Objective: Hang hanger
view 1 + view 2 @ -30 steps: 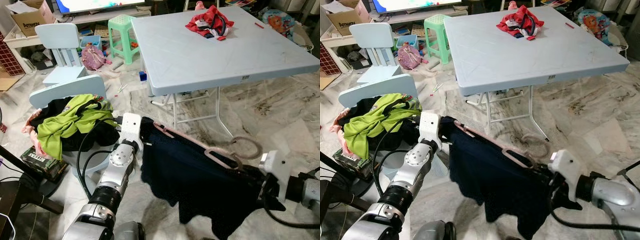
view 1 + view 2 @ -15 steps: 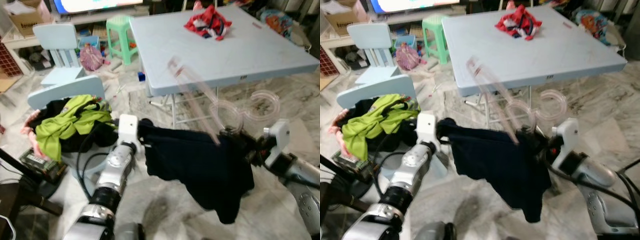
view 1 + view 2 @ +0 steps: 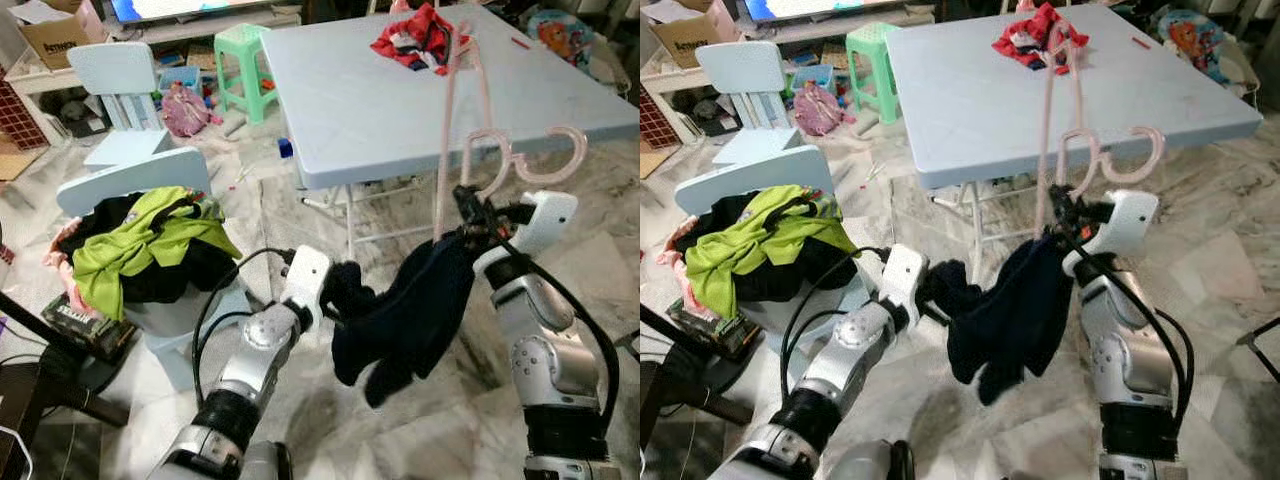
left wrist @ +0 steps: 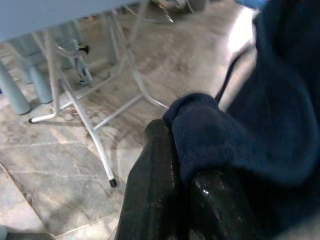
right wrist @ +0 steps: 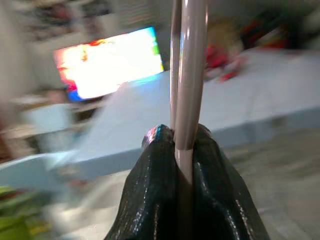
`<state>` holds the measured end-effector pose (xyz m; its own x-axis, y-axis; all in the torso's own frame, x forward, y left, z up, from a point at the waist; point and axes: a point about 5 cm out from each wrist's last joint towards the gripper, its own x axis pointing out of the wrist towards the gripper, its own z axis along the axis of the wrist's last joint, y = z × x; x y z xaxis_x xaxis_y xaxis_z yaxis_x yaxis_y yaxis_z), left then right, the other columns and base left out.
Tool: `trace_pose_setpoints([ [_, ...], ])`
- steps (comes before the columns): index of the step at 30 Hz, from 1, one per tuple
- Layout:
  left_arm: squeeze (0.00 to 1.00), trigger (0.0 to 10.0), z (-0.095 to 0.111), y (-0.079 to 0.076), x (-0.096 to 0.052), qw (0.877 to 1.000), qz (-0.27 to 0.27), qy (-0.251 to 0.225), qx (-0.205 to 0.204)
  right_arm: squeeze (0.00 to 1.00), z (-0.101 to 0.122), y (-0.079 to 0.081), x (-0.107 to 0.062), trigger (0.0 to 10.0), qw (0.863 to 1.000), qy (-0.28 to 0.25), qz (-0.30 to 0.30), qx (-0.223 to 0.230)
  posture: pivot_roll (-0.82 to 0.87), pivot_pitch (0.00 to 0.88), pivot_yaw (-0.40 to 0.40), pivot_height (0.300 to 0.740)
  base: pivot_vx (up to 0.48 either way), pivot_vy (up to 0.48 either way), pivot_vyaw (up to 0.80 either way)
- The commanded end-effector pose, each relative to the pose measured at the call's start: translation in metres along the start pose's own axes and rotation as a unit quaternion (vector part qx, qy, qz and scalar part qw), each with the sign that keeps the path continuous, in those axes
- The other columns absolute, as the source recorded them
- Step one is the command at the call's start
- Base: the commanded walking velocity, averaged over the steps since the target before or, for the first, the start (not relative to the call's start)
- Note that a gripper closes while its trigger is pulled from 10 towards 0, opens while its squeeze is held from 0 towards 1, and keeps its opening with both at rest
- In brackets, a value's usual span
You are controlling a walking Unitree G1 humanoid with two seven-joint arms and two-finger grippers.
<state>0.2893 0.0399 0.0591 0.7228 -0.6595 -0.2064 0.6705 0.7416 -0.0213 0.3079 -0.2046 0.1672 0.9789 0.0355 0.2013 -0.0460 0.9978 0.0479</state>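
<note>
Since a second ago I see my right arm has swung up and turned the pink hanger (image 3: 462, 120) from lying low and nearly flat to standing almost upright, its hook curling out to the right beside the tabletop (image 3: 380, 110) edge; the dark navy garment (image 3: 405, 315), which was spread wide along the hanger, now hangs bunched in a drooping fold between my two arms. My right end effector (image 3: 470, 212) is pressed together on the hanger's rods, which in the right wrist view rise straight out from between the black fingers (image 5: 155, 200). My left end effector (image 3: 335, 290) sits lower and to the left, pinching a fold of the navy cloth; the left wrist view shows the fabric wrapped over one black finger (image 4: 155, 190). I count one hanger, one navy garment, one red bundle of clothes (image 3: 418, 42) on the tabletop's far side, one green stool (image 3: 243, 70), two pale blue child chairs, the far one (image 3: 118, 85) bare and the near one (image 3: 135, 185) heaped with lime-green and black clothes (image 3: 150, 245).
</note>
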Motion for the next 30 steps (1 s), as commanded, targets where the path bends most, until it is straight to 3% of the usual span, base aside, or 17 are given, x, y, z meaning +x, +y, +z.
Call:
trace_pose_setpoints([
  [1, 0.00, 0.0, -0.001, -0.004, -0.003, 0.999, -0.027, 0.010, 0.017, 0.00, 0.025, 0.010, 0.009, 10.0, 0.989, -0.075, 0.008, -0.131, -0.06, 0.000, 0.049, 0.740, 0.000, 0.000, 0.00],
  [6, 0.00, 0.0, -0.007, -0.008, -0.006, 0.997, -0.061, 0.031, 0.037, 0.00, 0.030, 0.018, 0.017, 10.0, 0.987, -0.084, 0.003, -0.135, -0.06, 0.000, 0.049, 0.740, 0.000, 0.000, 0.00],
  [8, 0.00, 0.0, -0.011, -0.008, -0.009, 0.995, -0.068, 0.046, 0.050, 0.00, 0.024, 0.021, 0.022, 10.0, 0.996, -0.061, 0.001, -0.064, -0.06, 0.000, 0.049, 0.740, 0.000, 0.000, 0.00],
  [10, 0.00, 0.0, -0.016, -0.004, -0.012, 0.993, -0.067, 0.063, 0.071, 0.00, 0.013, 0.019, 0.025, 10.0, 0.997, -0.025, 0.010, 0.075, -0.06, 0.000, 0.049, 0.740, 0.000, 0.000, 0.00],
  [11, 0.00, 0.0, -0.018, -0.001, -0.013, 0.993, -0.062, 0.070, 0.077, 0.00, 0.009, 0.017, 0.024, 10.0, 0.997, -0.016, 0.017, 0.078, -0.06, 0.000, 0.049, 0.740, 0.000, 0.000, 0.00],
  [15, 0.00, 0.0, -0.021, 0.008, -0.016, 0.992, -0.036, 0.085, 0.088, 0.00, 0.001, 0.013, 0.019, 10.0, 0.998, -0.014, 0.047, 0.045, -0.06, 0.000, 0.048, 0.740, 0.000, 0.000, 0.00],
  [19, 0.00, 0.0, -0.023, 0.015, -0.018, 0.991, -0.024, 0.096, 0.091, 0.00, 0.012, 0.001, 0.012, 10.0, 0.992, -0.050, 0.084, 0.084, -0.06, 0.000, 0.049, 0.740, 0.000, 0.000, 0.00],
  [22, 0.00, 0.0, -0.027, 0.015, -0.020, 0.988, -0.035, 0.113, 0.096, 0.00, 0.026, 0.000, 0.008, 10.0, 0.986, -0.095, 0.134, 0.022, -0.06, 0.000, 0.052, 0.740, 0.000, 0.000, 0.00],
  [23, 0.00, 0.0, -0.031, 0.013, -0.021, 0.986, -0.047, 0.129, 0.096, 0.00, 0.030, 0.002, 0.008, 10.0, 0.980, -0.112, 0.158, -0.037, -0.06, 0.000, 0.054, 0.740, 0.000, 0.000, 0.00],
  [25, 0.00, 0.0, -0.034, 0.012, -0.022, 0.984, -0.051, 0.138, 0.103, 0.00, 0.031, 0.007, 0.007, 10.0, 0.973, -0.113, 0.193, -0.055, -0.06, 0.000, 0.054, 0.740, 0.000, 0.000, 0.00],
  [27, 0.00, 0.0, -0.034, 0.013, -0.022, 0.984, -0.045, 0.137, 0.108, 0.00, 0.025, 0.018, 0.001, 10.0, 0.958, -0.081, 0.268, -0.060, -0.06, 0.000, 0.056, 0.740, 0.000, 0.000, 0.00],
  [30, 0.00, 0.0, -0.034, 0.015, -0.022, 0.984, -0.041, 0.138, 0.108, 0.00, 0.015, 0.025, -0.007, 10.0, 0.939, -0.041, 0.332, -0.077, -0.05, 0.000, 0.053, 0.740, 0.000, 0.000, 0.00],
])
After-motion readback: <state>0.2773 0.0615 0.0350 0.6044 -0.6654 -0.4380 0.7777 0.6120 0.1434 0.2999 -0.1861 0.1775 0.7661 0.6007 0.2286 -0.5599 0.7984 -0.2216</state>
